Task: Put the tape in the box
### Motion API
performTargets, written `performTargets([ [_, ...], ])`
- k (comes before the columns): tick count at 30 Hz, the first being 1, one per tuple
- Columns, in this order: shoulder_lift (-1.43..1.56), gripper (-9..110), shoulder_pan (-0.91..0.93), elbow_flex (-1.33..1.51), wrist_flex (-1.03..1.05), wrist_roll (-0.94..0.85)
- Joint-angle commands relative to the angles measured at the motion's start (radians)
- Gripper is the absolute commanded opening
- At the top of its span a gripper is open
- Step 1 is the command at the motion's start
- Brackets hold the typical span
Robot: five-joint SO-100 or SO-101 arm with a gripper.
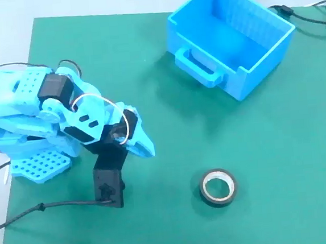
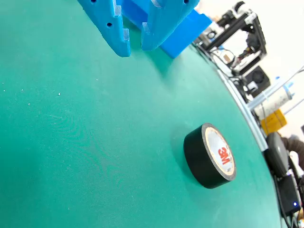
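Pincer point(image 2: 135, 40) first: its two bright blue plastic fingers point(image 2: 114, 28) come in from the top edge of the wrist view with only a narrow gap between them and nothing held – near closed, and empty. In the fixed view the pincer point(image 1: 144, 145) shows as a pale blue wedge pointing down and to the right, low over the green worktop point(image 1: 281, 163), though that view does not let me judge the gap. Behind it the blue perforated arm point(image 1: 40, 93) is folded back on itself above its base at the left edge of the mat, with a flat black block point(image 1: 109, 184) hanging below the wrist and a black cable trailing off to the left – a tucked, compact pose, not an extended one.

Out from the fingers, the small black ring-shaped roll of tape point(image 1: 218, 187) lies flat on the worktop, whitish core up, well apart from the pincer and to its right in the fixed view. In the wrist view the tape point(image 2: 209, 156) sits lower right, its label facing the camera's right. I judge the roll lies in the open so that it can be reached from above.

Farther still, the bright blue open-topped plastic bin point(image 1: 230, 36) with ribbed inner walls stands at the top right of the mat, loop handle towards the arm, empty as far as can be seen. The tape is not yet in it; the fingers would need to open before closing on the roll
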Motion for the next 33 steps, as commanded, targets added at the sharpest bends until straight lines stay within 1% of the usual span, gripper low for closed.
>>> performTargets([
  [1, 0.012, 0, -0.026, -0.003, 0.002, -0.040],
  [23, 0.012, 0, -0.015, -0.020, 0.008, -0.037],
  [33, 0.012, 0, 0.018, -0.100, 0.014, -0.060],
])
